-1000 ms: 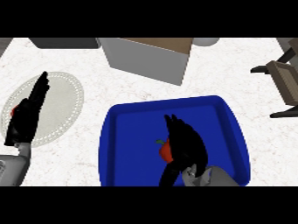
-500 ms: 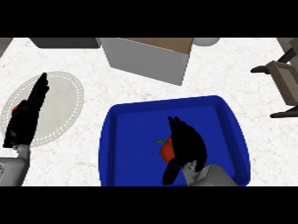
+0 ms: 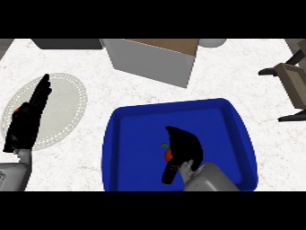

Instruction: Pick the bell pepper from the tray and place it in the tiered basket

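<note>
A blue tray [image 3: 135, 130] lies on the counter at the lower middle. In it, a red bell pepper [image 3: 169, 153] with a green stem shows only as a small patch at the left edge of my right hand [image 3: 185, 146]. That hand lies over the pepper, fingers pointing up and left, thumb hanging below; most of the pepper is hidden. Whether the fingers curl round it cannot be made out. The tiered basket [image 3: 299, 77], a brown wooden rack, stands at the right edge. My left hand [image 3: 28, 116] rests open at the left, fingers up, over a pale round plate [image 3: 66, 105].
A grey and tan box [image 3: 154, 58] stands behind the tray. A dark grey object [image 3: 66, 43] sits at the back left, and a pale round thing [image 3: 212, 42] at the back middle. White marbled counter lies between the tray and the basket.
My right hand has slid slightly to the left over the pepper. The left hand has stayed where it was.
</note>
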You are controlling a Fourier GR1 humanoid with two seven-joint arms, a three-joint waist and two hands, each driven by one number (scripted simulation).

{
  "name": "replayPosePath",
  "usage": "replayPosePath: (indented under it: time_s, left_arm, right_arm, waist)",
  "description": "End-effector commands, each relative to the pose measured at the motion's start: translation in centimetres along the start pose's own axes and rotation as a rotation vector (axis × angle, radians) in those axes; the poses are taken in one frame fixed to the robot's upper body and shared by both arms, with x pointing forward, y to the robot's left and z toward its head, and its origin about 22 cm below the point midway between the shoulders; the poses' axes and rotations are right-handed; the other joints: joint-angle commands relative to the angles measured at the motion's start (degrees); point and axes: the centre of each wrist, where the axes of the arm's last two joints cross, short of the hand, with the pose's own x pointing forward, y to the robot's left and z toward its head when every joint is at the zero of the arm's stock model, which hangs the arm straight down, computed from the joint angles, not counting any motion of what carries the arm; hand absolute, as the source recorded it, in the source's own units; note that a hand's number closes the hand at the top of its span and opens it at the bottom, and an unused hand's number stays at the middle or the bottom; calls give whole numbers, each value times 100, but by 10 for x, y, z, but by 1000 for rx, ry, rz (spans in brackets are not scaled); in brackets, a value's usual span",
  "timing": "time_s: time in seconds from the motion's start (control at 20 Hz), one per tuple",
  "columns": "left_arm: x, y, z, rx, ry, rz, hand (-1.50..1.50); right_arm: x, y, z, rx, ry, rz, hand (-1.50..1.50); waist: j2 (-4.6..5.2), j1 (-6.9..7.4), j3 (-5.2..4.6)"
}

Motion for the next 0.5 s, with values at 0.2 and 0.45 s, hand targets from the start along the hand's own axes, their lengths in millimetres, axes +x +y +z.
replayPosePath:
  time_s: [0.2,0.45]
  left_arm:
    - [-12,-9,-3,12,-7,-6,0]
    - [-10,7,2,8,-8,-12,0]
  right_arm:
    - [12,-5,0,47,-72,245,150]
    - [-10,15,-9,25,-77,54,150]
  waist:
    - [3,-23,-2]
    - [3,-21,1]
